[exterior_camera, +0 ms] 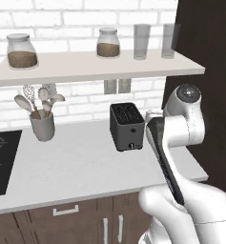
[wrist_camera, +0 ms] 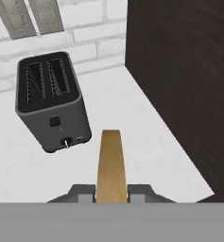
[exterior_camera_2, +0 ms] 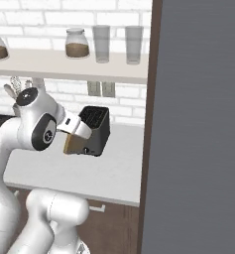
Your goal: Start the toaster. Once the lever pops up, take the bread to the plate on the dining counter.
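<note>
Now, end effector (wrist_camera: 111, 193): clamped narrow on bread (wrist_camera: 110, 166), edge-on, raised above tabletop (exterior_camera: 86, 167).
Toaster (wrist_camera: 52, 101): at 10 o'clock of bread, apart, slots bare.
Lever (wrist_camera: 54, 121): on narrow face, above knob (wrist_camera: 66, 142).

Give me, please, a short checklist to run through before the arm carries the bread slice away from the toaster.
1. Grip on the bread: the gripper is shut on its edge, slice between the fingers. Ok.
2. Bread out of the toaster: both slots look empty and the slice hangs beside it, apart. Ok.
3. Lever position: sits high on the narrow face, apparently popped up. Ok.
4. Clearance on the arm's right: the dark cabinet side stands close by. Not ok, mind the swing.
5. Plate and dining counter located: cannot tell.
</note>
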Robot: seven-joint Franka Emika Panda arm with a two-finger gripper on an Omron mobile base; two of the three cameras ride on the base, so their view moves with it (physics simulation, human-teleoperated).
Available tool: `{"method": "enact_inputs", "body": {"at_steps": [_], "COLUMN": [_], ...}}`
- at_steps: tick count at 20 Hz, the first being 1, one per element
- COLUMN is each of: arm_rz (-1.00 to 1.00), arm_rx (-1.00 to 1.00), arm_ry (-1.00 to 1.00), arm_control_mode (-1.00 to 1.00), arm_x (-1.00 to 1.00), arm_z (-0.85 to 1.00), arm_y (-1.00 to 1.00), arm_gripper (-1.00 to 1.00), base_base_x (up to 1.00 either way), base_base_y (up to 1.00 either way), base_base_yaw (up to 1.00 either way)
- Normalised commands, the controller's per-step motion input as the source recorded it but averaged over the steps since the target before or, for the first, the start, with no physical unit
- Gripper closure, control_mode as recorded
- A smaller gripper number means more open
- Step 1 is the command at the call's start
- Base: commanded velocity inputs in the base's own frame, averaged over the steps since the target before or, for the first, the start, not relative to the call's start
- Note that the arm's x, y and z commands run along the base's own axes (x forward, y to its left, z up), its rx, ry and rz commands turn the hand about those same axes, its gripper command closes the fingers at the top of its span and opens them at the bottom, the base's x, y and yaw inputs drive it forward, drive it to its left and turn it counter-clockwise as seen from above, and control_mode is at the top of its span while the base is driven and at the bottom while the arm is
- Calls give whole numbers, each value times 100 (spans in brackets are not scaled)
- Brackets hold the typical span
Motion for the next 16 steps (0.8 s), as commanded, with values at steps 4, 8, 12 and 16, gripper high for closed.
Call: {"method": "enact_inputs", "body": {"at_steps": [4, 8, 12, 16], "arm_rz": [13, 22, 20, 3], "arm_rx": [8, 12, 8, 0], "arm_ry": [2, 4, 3, 0], "arm_control_mode": [-100, -100, -100, 100], "arm_x": [-46, -21, -10, -9], "arm_z": [4, 0, 0, 0], "arm_y": [1, 0, 1, 2], "arm_gripper": [100, 100, 100, 100], "base_base_x": [0, 0, 0, -64], "base_base_y": [0, 0, 0, 14], "base_base_yaw": [0, 0, 0, 1]}}
